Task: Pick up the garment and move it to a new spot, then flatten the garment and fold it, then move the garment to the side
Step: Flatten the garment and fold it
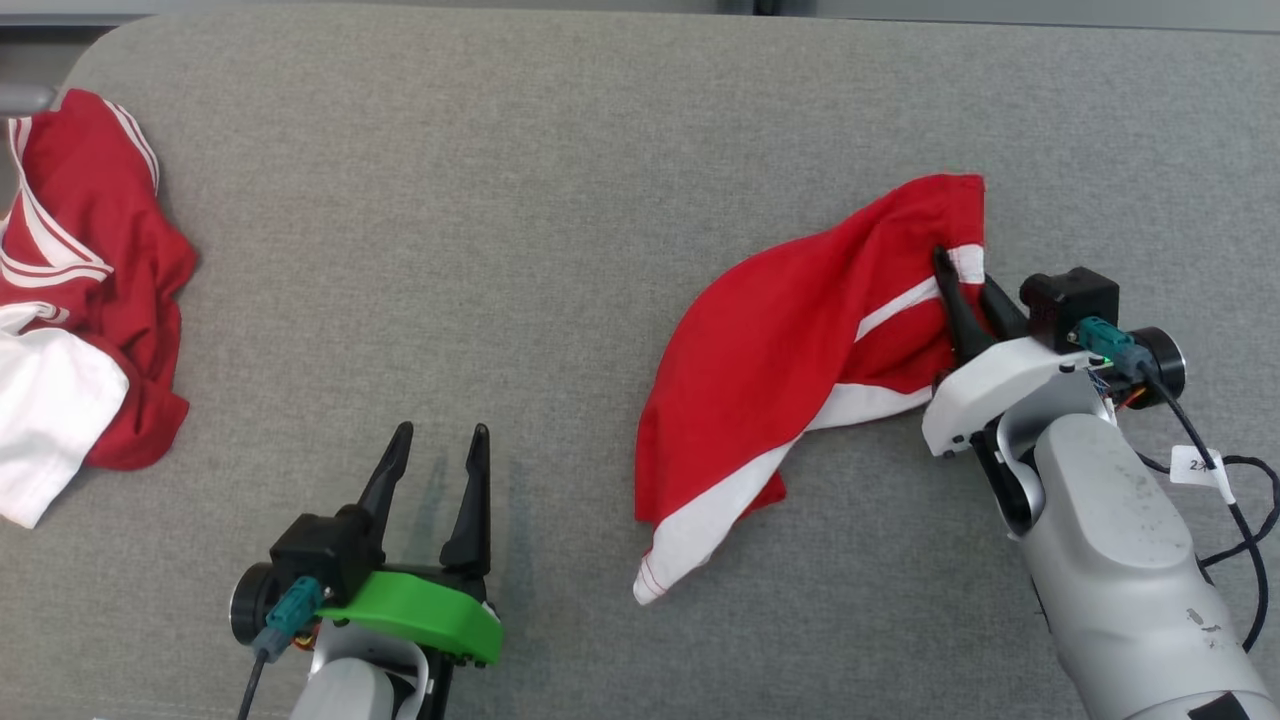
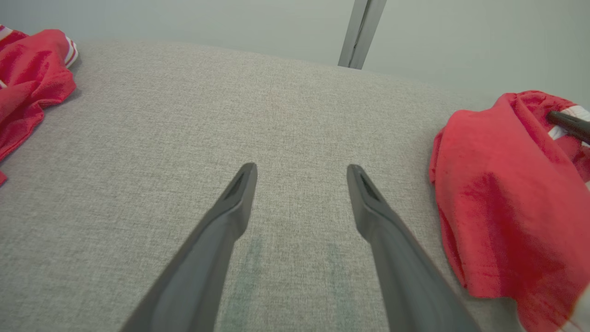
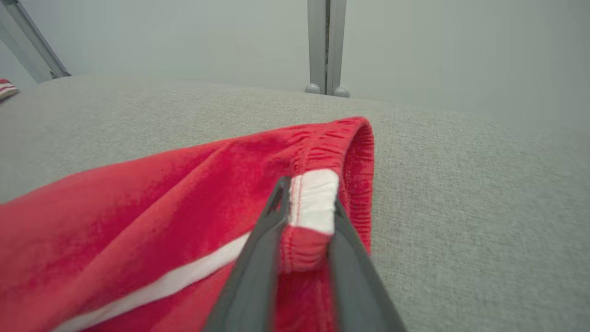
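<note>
The right gripper (image 1: 965, 272) pinches the red garment (image 1: 800, 340) by the waistband, at the right side of the grey surface (image 1: 500, 200).
Pick-up is in hand; next it likely needs releasing. The left gripper (image 1: 440, 432) hovers open.

Lab — fabric-topped table (image 1: 560, 150), metal post (image 3: 326, 46)

Crumpled red garment (image 1: 790, 340) with white stripes, lying at the right, far waistband corner pinched in the right tool (image 1: 965, 272).
</note>
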### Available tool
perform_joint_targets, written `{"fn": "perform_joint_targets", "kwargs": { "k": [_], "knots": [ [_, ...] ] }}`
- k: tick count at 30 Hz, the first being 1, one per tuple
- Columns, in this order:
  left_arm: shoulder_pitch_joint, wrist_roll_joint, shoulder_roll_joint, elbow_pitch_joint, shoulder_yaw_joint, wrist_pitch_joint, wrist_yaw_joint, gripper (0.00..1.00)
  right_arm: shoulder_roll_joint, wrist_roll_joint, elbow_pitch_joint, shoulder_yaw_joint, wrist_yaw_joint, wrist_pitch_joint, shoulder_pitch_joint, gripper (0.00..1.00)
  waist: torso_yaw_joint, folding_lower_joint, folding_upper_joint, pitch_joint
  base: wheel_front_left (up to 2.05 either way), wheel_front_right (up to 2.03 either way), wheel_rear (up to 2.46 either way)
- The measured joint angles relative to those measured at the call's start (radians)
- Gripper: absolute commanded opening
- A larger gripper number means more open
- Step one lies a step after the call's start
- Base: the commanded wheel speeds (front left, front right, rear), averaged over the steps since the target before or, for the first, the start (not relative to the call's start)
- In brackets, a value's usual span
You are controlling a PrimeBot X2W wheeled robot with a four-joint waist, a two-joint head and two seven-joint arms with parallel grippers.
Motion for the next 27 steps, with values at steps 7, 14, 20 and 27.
{"fn": "perform_joint_targets", "kwargs": {
  "k": [7, 14, 20, 27],
  "knots": [
    [0.033, 0.016, -0.001, 0.007, 0.026, 0.000, 0.000, 1.00, -0.001, 0.131, -0.165, 0.043, 0.000, 0.000, 0.032, 0.00, -0.031, 0.0000, 0.0001, -0.025, 0.00, 0.00, 0.00],
    [0.081, 0.029, 0.000, 0.017, 0.050, 0.000, 0.000, 1.00, -0.007, 0.204, -0.228, 0.061, 0.000, 0.004, 0.157, 0.00, -0.100, 0.0000, 0.0000, -0.089, 0.00, 0.00, 0.00],
    [0.103, 0.032, -0.001, 0.019, 0.048, 0.000, 0.000, 1.00, -0.045, 0.227, -0.257, 0.044, 0.000, 0.043, 0.314, 0.00, -0.164, 0.0000, 0.0000, -0.135, 0.00, 0.00, 0.00],
    [0.104, 0.039, -0.001, 0.010, 0.019, 0.000, 0.000, 1.00, -0.057, 0.079, -0.224, -0.013, 0.000, 0.016, 0.386, 1.00, -0.203, 0.0000, 0.0001, -0.160, 0.00, 0.00, 0.00]
  ]
}}
